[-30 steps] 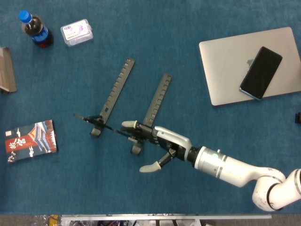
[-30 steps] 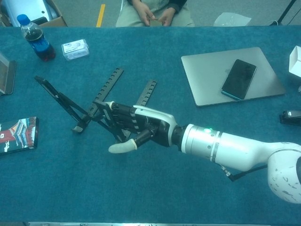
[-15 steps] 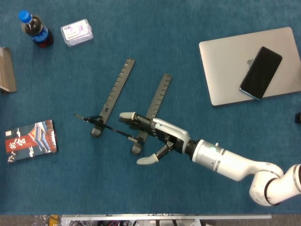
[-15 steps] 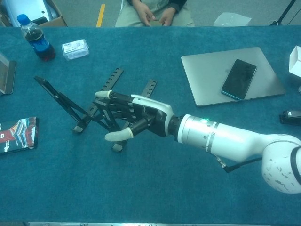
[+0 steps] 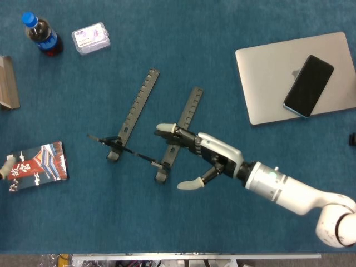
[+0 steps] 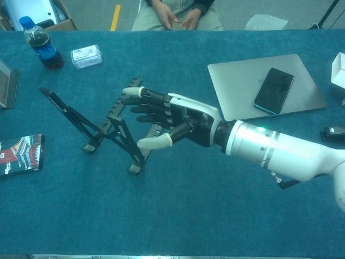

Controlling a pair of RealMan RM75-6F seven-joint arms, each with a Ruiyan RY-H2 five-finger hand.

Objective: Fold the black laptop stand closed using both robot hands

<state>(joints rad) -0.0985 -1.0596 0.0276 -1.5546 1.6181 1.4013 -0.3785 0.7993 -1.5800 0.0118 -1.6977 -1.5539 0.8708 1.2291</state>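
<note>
we're backing the right hand away: the stand [image 5: 150, 130] sits unfolded mid-table, and our right hand [image 5: 201, 158] hovers beside it, fingers spread, holding nothing. left hand barely peeks in; can't tell. next, we grip a rail.

A cola bottle [image 5: 42, 34] with a blue cap is seen upright at the far left corner of the blue table [image 5: 239, 233]. A small clear plastic box [image 5: 90, 38] is placed just beside it. A closed grey laptop [image 5: 300, 78] is laid at the far right, with a dark phone [image 5: 308, 86] resting on its lid. A red-and-black booklet [image 5: 38, 166] is laid flat at the left edge. A brown object [image 5: 8, 82] is partly cut off at the left edge. A seated person [image 6: 176, 13] is seen beyond the table.
</note>
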